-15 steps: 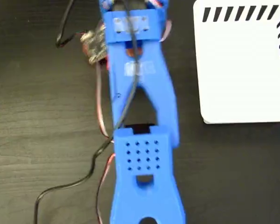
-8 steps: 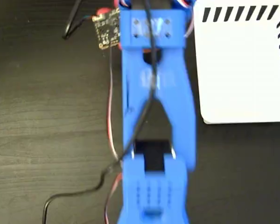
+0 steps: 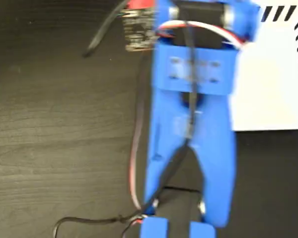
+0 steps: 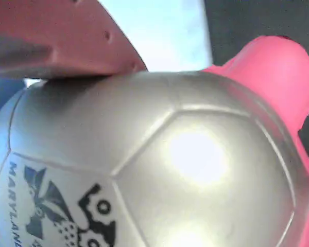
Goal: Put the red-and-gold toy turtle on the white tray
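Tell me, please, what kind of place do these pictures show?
Probably a hobby or lab workbench for robot trials, though little of the room shows. A blue plastic arm with loose wires and a bare circuit board works over a dark wood-grain table, beside a white tray; a toy turtle fills the wrist view.

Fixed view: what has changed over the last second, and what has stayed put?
The blue arm has swung rightward in the fixed view, from over the dark table until it now overlaps the white tray's left edge. The wrist view shows the red-and-gold toy turtle close up, pressed against a gripper finger. The tray itself has not moved.
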Controlling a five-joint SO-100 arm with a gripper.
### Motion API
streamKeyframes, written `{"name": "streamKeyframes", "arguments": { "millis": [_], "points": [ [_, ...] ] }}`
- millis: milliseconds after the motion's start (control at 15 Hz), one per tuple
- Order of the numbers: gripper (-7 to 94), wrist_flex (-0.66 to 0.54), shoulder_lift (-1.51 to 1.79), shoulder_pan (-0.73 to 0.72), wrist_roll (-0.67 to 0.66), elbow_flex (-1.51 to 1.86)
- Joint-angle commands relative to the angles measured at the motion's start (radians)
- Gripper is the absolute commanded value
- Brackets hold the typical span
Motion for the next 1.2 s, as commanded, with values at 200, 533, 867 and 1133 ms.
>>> {"name": "streamKeyframes", "arguments": {
  "millis": [200, 533, 867, 1133],
  "points": [
    [0, 0.006, 0.061, 0.256, -0.034, 0.028],
    [0, -0.043, 0.028, 0.307, -0.040, 0.137],
    [0, -0.199, -0.012, 0.308, -0.021, 0.295],
    [0, -0.249, -0.037, 0.302, -0.018, 0.328]
  ]
}}
